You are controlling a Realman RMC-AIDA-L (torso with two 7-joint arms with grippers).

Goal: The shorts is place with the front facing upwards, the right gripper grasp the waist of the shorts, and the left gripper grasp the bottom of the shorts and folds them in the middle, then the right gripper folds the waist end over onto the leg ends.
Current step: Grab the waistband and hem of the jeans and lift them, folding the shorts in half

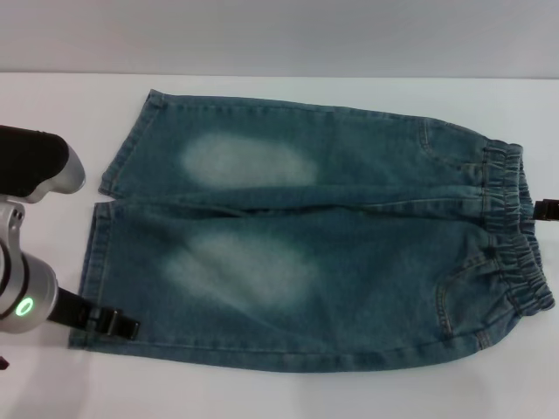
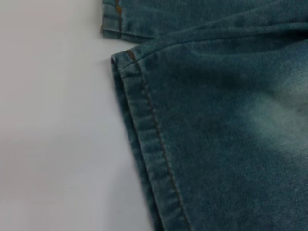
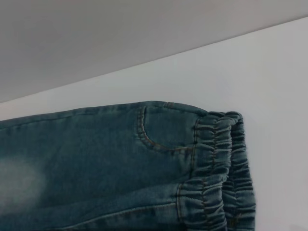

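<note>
The shorts (image 1: 306, 253) lie flat and front up on the white table (image 1: 262, 397), with pale patches on both thighs. The gathered elastic waist (image 1: 511, 236) is at the right and the two straight leg ends (image 1: 87, 262) are at the left, split by a narrow gap. My left gripper (image 1: 113, 325) rests at the near corner of the near leg's hem. Only a small black part of my right gripper (image 1: 547, 209) shows, at the right edge beside the waist. The left wrist view shows the stitched hem (image 2: 144, 144) close up. The right wrist view shows the waistband (image 3: 216, 163) and a pocket seam (image 3: 163, 130).
The green-lit left arm (image 1: 24, 305) stands over the table's left side, with a dark housing (image 1: 31, 161) above it. A grey wall (image 1: 279, 35) runs behind the table's far edge. Bare white table surrounds the shorts.
</note>
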